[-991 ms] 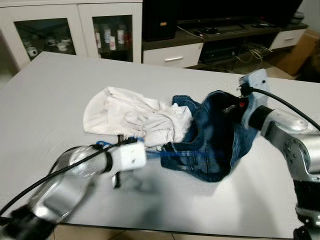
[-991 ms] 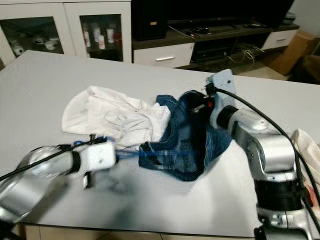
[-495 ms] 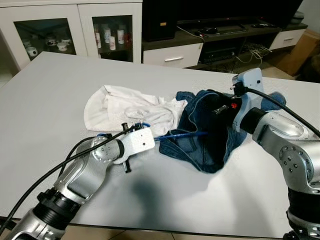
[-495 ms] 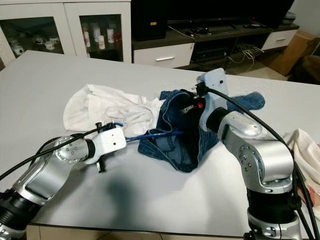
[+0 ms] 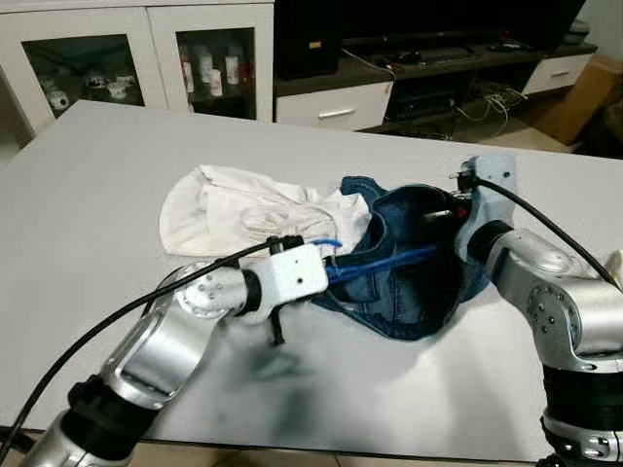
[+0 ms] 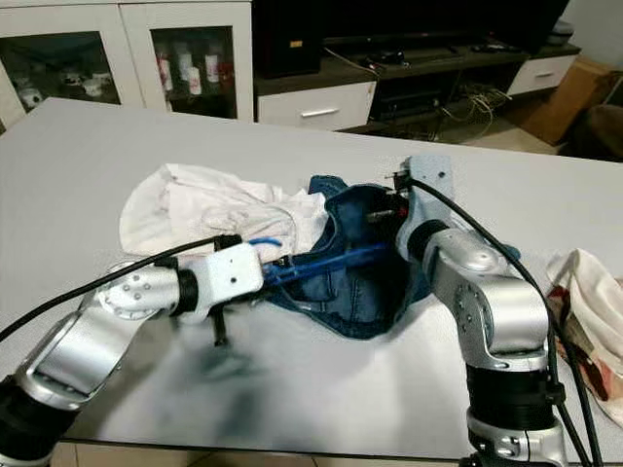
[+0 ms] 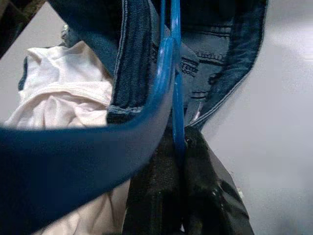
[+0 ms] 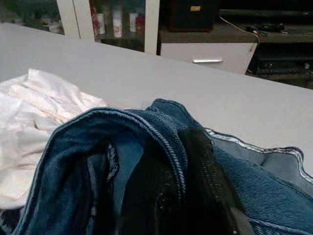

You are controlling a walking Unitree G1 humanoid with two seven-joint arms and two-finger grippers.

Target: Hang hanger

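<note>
Left gripper (image 7: pixel 178 156) clamps blue hanger (image 5: pixel 380 263) — inside jeans (image 5: pixel 419 292).

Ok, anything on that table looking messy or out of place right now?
Yes. The dark blue denim garment lies bunched up, not spread flat, with the blue plastic hanger poked into its folds. It overlaps a crumpled white cloth garment. The left tool holds the hanger; the right tool pinches the denim edge.
</note>
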